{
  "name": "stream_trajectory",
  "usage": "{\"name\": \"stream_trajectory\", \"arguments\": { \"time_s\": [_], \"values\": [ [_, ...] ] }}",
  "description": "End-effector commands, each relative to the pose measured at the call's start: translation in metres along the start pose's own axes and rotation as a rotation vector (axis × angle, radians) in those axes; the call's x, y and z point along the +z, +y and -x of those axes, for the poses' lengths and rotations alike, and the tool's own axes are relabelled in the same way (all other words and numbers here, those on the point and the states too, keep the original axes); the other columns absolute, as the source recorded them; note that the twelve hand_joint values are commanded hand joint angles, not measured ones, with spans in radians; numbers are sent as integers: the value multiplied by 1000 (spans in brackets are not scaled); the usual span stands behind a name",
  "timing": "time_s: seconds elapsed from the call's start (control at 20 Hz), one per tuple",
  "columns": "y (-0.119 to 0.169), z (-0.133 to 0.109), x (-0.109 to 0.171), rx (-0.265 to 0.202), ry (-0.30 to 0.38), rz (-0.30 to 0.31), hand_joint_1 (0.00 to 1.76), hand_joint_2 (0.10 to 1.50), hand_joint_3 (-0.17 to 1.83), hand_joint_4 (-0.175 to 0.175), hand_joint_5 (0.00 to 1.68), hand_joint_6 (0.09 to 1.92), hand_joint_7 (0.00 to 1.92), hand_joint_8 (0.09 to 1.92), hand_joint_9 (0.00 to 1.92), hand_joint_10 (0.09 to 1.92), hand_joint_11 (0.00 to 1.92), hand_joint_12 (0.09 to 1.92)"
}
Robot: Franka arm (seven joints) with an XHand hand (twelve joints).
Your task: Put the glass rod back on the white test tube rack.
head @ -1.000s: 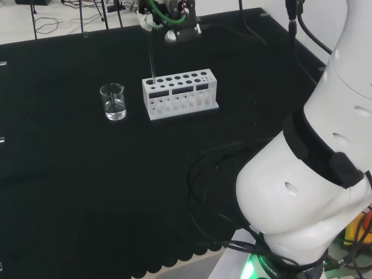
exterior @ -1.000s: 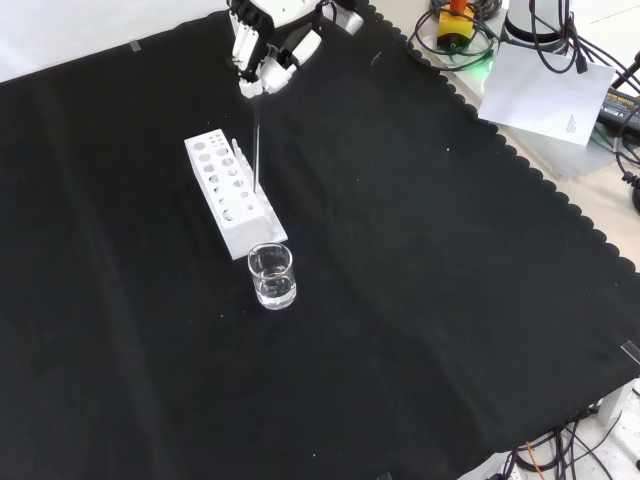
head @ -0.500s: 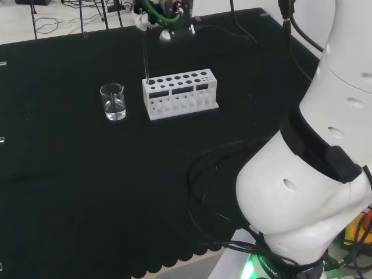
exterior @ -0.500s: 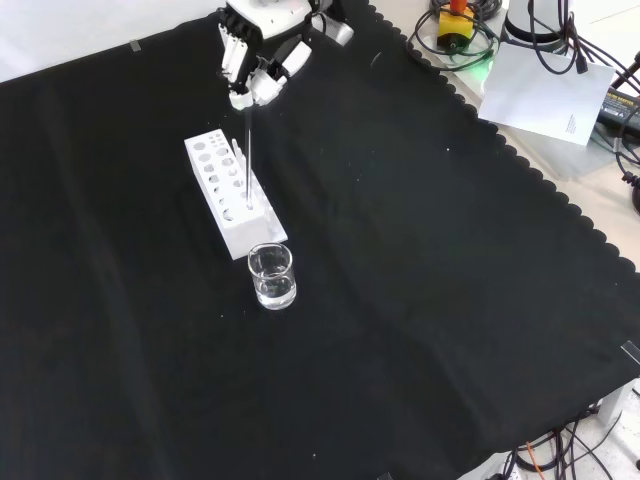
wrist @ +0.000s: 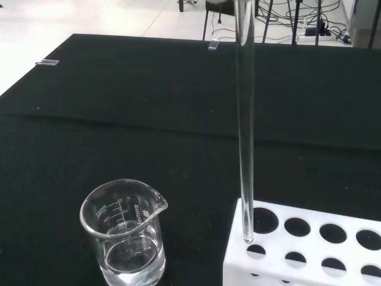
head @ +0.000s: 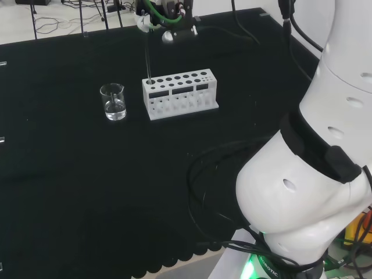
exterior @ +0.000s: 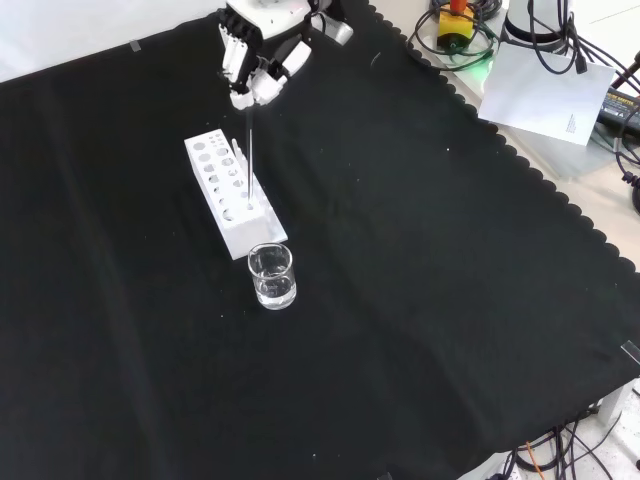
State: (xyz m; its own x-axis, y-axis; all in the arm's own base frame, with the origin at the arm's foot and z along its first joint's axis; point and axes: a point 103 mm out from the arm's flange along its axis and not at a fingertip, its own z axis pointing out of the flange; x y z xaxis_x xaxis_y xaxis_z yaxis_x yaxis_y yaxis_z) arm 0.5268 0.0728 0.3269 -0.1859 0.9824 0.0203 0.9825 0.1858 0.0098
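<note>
Beaker (head: 113, 102) first, at the left of the head view: a clear glass vessel with a pour lip and a little clear liquid in the bottom, standing upright on the black cloth (head: 87, 174) just beside the end of the white test tube rack (head: 179, 93). Next comes the rack itself, its top plate pierced with rows of round holes, long side facing the camera. Rising from its left end is the glass rod (head: 147, 61), held nearly upright, its lower tip at the corner hole nearest the beaker. In the wrist view the rod (wrist: 244, 119) reaches down to the rack's top plate (wrist: 309, 238), its tip at the edge of the end hole; whether it has entered cannot be told. Above the rack, at the top of the head view, the hand (head: 168, 20) grasps the rod's upper end, fingers curled round it. Farther right stand the arm's white links (head: 314, 174). From the front, hand (exterior: 255, 65), rod (exterior: 247, 150), rack (exterior: 230, 195) and beaker (exterior: 271, 277) line up top to bottom.
</note>
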Motion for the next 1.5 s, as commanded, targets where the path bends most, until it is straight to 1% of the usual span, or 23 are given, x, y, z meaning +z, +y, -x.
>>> {"name": "stream_trajectory", "arguments": {
  "time_s": [0.05,0.15,0.25,0.35,0.4,0.55,0.6,0.65,0.7,0.75,0.85,0.9,1.15,1.2,1.3,1.5],
  "values": [
    [7,-5,0,10,-13,1,1312,1110,-175,-175,1132,553,1231,908,1628,950,1693,809],
    [5,0,0,9,6,5,1312,1110,-175,-175,1132,553,1231,907,1629,950,1693,809],
    [7,-3,0,9,-9,-8,1312,1110,-175,-175,1132,553,1231,907,1629,950,1693,809],
    [6,-1,0,1,1,-4,1312,1110,-175,-175,1132,553,1230,908,1629,950,1694,809],
    [2,6,0,-13,11,4,1312,1110,-175,-175,1132,553,1230,907,1629,950,1694,809],
    [-3,18,2,-4,10,0,1312,1110,-175,-175,1132,553,1230,908,1630,949,1694,809],
    [-4,20,2,-24,21,12,1312,1110,-175,-175,1131,553,1230,908,1630,949,1694,809],
    [-5,21,3,-26,23,14,1312,1110,-175,-175,1131,553,1230,908,1630,949,1694,809],
    [2,13,4,-17,1,-5,1312,1110,-175,-175,1131,553,1230,908,1629,949,1694,809],
    [4,11,4,-11,-2,-8,1312,1110,-175,-175,1131,553,1230,908,1629,949,1694,809],
    [2,12,5,-3,2,-6,1312,1110,-175,-175,1131,553,1230,908,1629,949,1694,809],
    [4,10,6,6,-4,-17,1312,1110,-175,-175,1131,553,1230,908,1629,949,1694,809],
    [-3,16,7,4,5,-2,1312,1110,-175,-175,1131,553,1231,907,1629,948,1695,809],
    [2,11,8,3,-8,-14,1312,1110,-175,-175,1131,553,1231,907,1629,948,1695,809],
    [5,8,9,8,-10,-18,1312,1110,-175,-175,1131,553,1231,907,1629,948,1695,810],
    [0,17,13,17,4,-21,1312,1110,-175,-175,1131,553,1231,907,1630,948,1695,810]
  ]
}}
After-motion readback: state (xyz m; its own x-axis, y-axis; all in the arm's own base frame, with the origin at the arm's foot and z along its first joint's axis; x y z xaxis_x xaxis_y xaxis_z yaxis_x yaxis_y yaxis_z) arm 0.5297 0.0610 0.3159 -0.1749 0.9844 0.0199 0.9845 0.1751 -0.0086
